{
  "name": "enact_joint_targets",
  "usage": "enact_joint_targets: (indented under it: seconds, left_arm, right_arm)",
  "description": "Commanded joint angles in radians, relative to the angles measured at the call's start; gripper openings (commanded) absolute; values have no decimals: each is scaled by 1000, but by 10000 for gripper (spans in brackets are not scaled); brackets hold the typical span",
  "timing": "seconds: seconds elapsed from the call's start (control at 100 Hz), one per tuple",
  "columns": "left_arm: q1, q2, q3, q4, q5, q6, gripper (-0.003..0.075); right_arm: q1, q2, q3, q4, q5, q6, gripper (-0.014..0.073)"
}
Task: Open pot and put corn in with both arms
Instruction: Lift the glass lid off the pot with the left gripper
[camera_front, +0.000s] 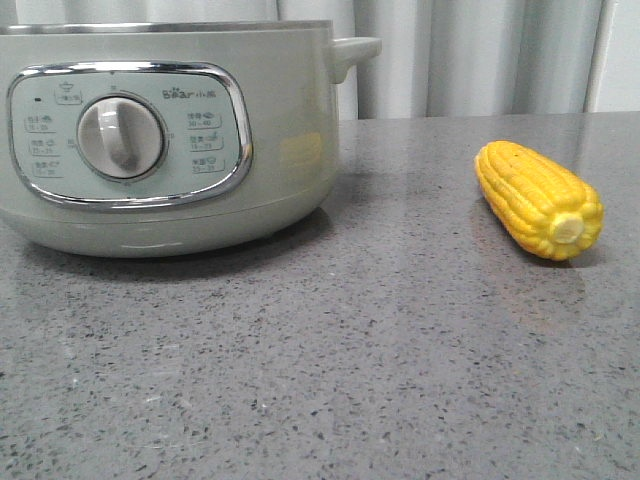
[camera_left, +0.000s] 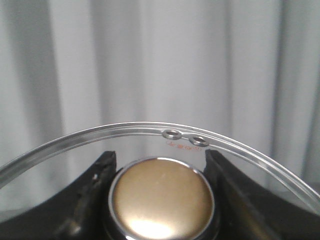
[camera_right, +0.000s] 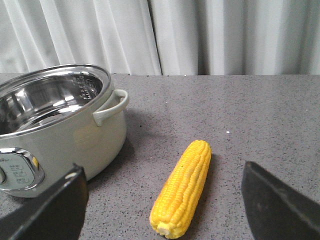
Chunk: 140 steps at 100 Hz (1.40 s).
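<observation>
One step looked done: the left gripper (camera_left: 159, 200) clamped the lid (camera_left: 150, 131) by its knob, pot (camera_right: 60, 135) uncovered. The corn (camera_right: 182, 187) lay on the desk (camera_front: 350, 350) between the right gripper's (camera_right: 162, 205) wide fingers, ungrasped.

— What markings do we read on the pot (camera_front: 285, 140)?
— We read "Bear" on its control panel (camera_front: 128, 130), above the dial (camera_front: 120, 139). The small labels around it are too fine to make out.
— Elsewhere?
— Red print on the glass lid (camera_left: 150, 131), illegible.

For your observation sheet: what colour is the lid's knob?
Bronze-gold knob, chrome-ringed; clearest in the left wrist view.
</observation>
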Motion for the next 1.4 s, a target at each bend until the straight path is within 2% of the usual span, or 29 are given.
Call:
enact_joint_targets:
  seconds: [0.0, 0.08, 0.15, 0.33, 0.62, 0.95, 1.1, 1.26, 1.39]
  left_arm:
    - [125, -61, -1, -1, -66, 4, 180]
    - [222, -87, 76, -40, -96, 1, 180]
    - [254, -104, 159, -101, -156, 1, 180]
    - [257, -115, 382, -106, -297, 1, 180]
    - [240, -92, 607, -118, -345, 1, 181]
    - [203, -30, 631, -116, -377, 1, 186]
    - [203, -4, 631, -116, -375, 1, 239]
    - [203, 13, 631, -116, -357, 1, 251]
    - [203, 13, 631, -118, -344, 1, 375]
  right_arm:
    - [1, 18, -37, 8, -73, -9, 545]
    - [1, 18, -35, 8, -77, -9, 545]
    - [1, 18, -35, 8, -77, -9, 545]
    - [1, 18, -35, 8, -77, -9, 545]
    - [4, 18, -35, 8, -78, -9, 544]
    - [27, 18, -35, 8, -93, -9, 545]
    - [27, 18, -35, 8, -96, -9, 544]
    - [27, 19, -35, 11, -96, -9, 544]
    - [27, 19, -35, 26, -87, -9, 545]
